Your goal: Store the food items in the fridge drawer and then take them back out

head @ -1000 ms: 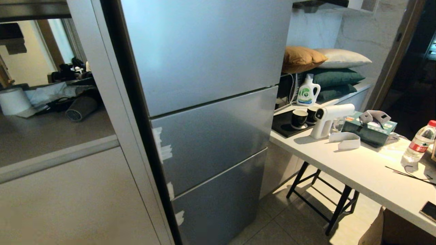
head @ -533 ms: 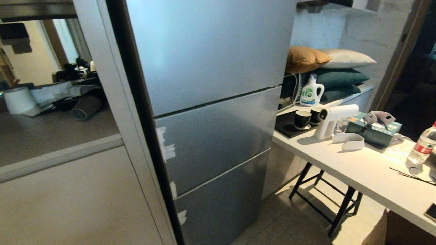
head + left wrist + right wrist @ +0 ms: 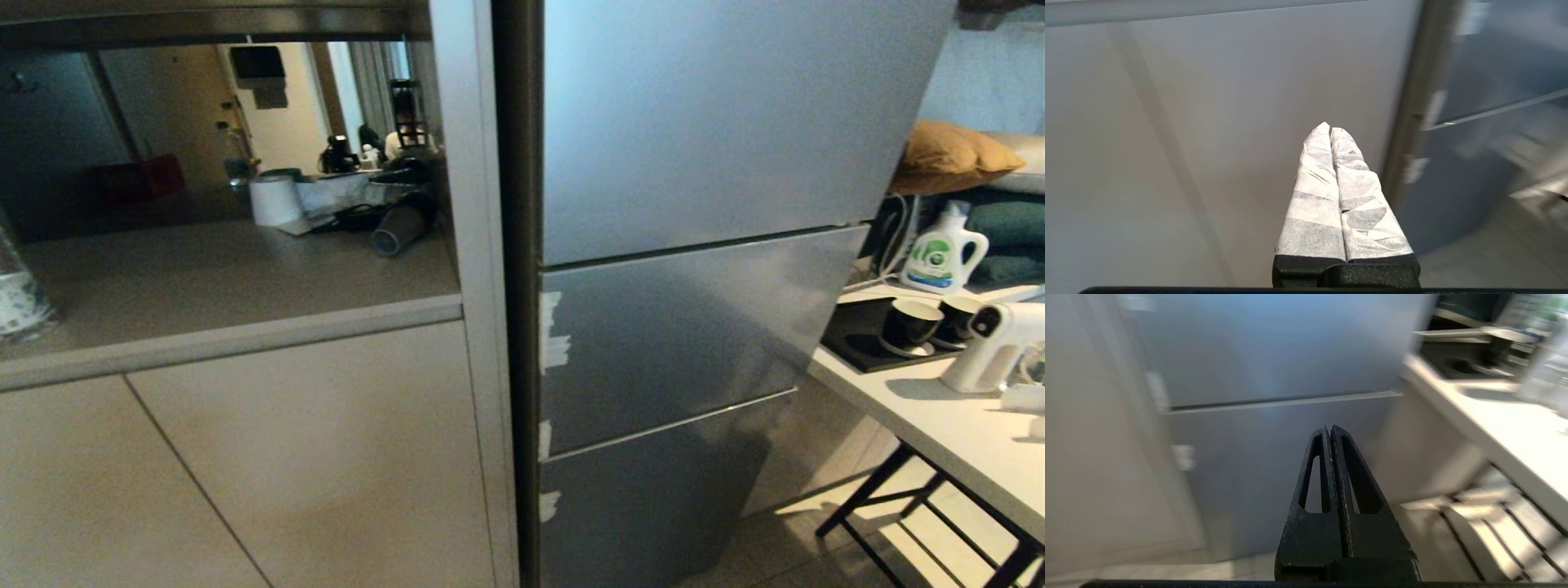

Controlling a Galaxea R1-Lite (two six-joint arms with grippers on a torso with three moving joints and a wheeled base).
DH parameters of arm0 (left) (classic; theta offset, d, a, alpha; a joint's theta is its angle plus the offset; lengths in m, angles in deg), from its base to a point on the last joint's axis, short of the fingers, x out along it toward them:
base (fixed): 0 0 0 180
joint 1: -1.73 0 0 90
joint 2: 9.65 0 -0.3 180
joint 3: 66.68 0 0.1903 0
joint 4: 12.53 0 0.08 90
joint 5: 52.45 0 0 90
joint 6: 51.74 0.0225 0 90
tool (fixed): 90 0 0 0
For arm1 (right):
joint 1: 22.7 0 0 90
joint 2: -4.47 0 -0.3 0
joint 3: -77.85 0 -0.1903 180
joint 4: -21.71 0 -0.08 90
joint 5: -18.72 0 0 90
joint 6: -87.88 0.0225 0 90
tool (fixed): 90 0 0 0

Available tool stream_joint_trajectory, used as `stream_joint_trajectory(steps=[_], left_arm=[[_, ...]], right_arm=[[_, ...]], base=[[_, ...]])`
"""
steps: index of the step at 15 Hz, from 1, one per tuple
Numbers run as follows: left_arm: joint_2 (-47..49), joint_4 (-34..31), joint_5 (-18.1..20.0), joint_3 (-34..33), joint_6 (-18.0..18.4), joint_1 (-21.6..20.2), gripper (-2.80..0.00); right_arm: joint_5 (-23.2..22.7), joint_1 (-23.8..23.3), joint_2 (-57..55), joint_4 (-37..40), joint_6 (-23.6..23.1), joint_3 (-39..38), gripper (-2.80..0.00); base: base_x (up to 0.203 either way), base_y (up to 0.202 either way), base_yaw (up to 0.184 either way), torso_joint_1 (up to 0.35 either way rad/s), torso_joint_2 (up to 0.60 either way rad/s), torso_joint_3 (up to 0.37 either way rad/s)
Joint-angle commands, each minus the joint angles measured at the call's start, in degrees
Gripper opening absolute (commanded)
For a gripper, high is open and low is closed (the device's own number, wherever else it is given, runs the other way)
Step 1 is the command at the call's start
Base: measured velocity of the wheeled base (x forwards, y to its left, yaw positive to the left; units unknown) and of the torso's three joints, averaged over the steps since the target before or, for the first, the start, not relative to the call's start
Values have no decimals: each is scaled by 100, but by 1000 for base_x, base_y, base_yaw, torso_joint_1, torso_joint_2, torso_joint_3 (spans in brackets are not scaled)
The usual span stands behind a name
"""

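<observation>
1. The fridge was all shut, so its drawer could not be seen.
2. No pepper or potato showed anywhere, so I could not tell where they were.
3. The left gripper was closed and held nothing, in front of the beige cabinet.
4. The right gripper was closed and empty too, facing the fridge.
5. It looked like the job had hardly begun.
</observation>
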Motion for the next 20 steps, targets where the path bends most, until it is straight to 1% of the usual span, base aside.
stream_joint_trajectory(steps=[1,8,20], left_arm=[[7,7,-1,-62,0,-4,-280],[7,-2,-1,-62,0,-4,-280],[7,7,-1,-62,0,-4,-280]], right_arm=[[4,2,-14,-2,7,-1,-280],[4,2,-14,-2,104,8,-280],[-5,2,-13,-2,111,8,-280]], base=[[0,-9,174,4,5,2],[0,-8,151,1,2,3],[0,0,5,0,0,0]])
